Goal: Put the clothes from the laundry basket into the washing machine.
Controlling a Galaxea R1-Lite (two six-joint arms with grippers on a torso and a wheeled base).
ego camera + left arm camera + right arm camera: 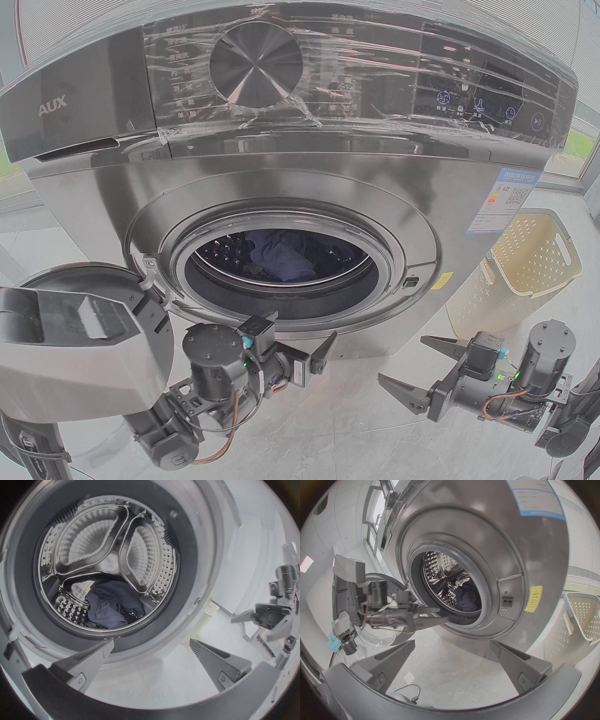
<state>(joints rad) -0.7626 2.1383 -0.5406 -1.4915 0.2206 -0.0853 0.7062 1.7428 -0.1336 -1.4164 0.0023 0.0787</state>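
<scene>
The washer takes up most of the head view. Its round door hangs open at the left edge of the frame, so the drum is exposed at frame centre. The clothes, a crumpled dark blue bundle, lie on the bottom of the drum, well inside the opening. In the left wrist view they rest against the perforated steel wall, below the drum's ribbed back.

The left gripper is at lower centre-left of the head view, just in front of the washer and below the rim of the opening. It points towards the drum. Its fingers are spread wide apart, with nothing between them and nothing touching them. It is outside the drum, apart from the clothes.

The right gripper is at the lower right of the head view, above the pale tiled floor and near the washer's lower right corner. Its fingers are also spread wide. It holds nothing and touches nothing.

The basket, cream with punched sides, is at the right of the frame on the floor, just beside the washer's right side and behind the right gripper. It stands upright, with its open mouth turned towards the upper right of the frame. The two grippers are well apart, with bare floor between them.
</scene>
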